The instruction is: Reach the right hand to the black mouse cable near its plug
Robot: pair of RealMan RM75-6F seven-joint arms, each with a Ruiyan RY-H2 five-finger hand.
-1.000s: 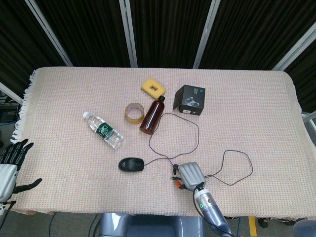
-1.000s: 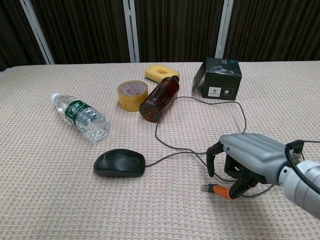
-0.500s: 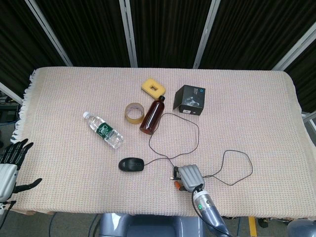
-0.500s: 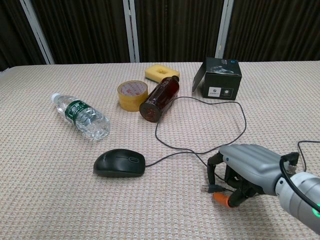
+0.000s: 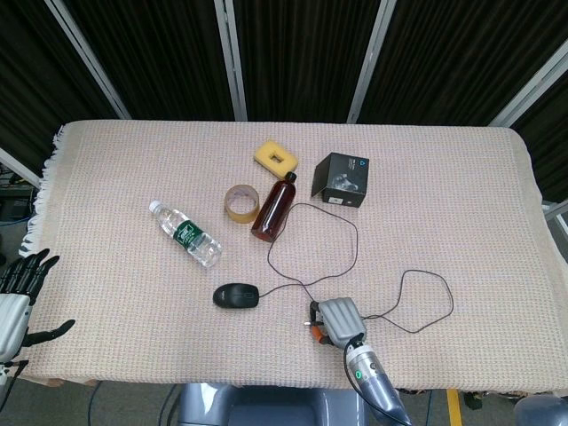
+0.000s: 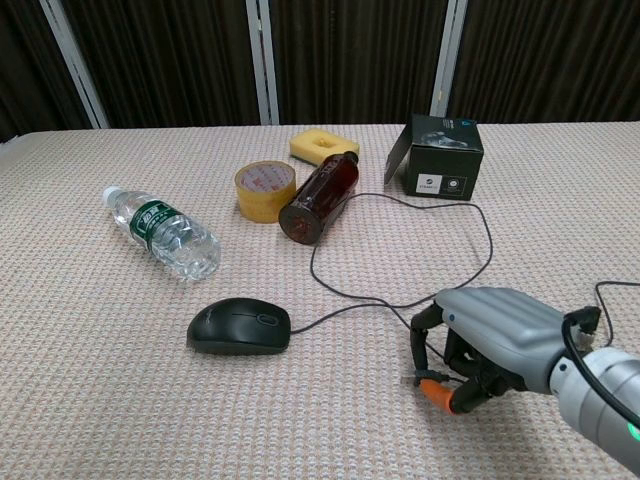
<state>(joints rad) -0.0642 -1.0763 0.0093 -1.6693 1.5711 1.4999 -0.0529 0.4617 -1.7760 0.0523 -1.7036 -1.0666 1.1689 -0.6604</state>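
The black mouse (image 6: 240,326) (image 5: 236,295) lies near the table's front, and its thin black cable (image 6: 487,245) (image 5: 356,241) loops back and then forward to the plug (image 6: 421,378). My right hand (image 6: 492,338) (image 5: 338,317) arches over the cable right at the plug, fingers curved down around it and the orange-tipped thumb (image 6: 442,392) just beside it. The plug looks pinched between fingers and thumb; the cable under the palm is hidden. My left hand (image 5: 19,297) hangs off the table's front left corner with its fingers spread and empty.
A clear water bottle (image 6: 165,235), a tape roll (image 6: 265,190), a brown bottle (image 6: 322,198) on its side, a yellow sponge (image 6: 322,146) and a black box (image 6: 437,155) sit behind the mouse. Another cable loop (image 5: 432,304) lies right of my right hand.
My right hand has drawn slightly back toward the front edge and settled lower over the plug end. The left hand and the objects have not moved.
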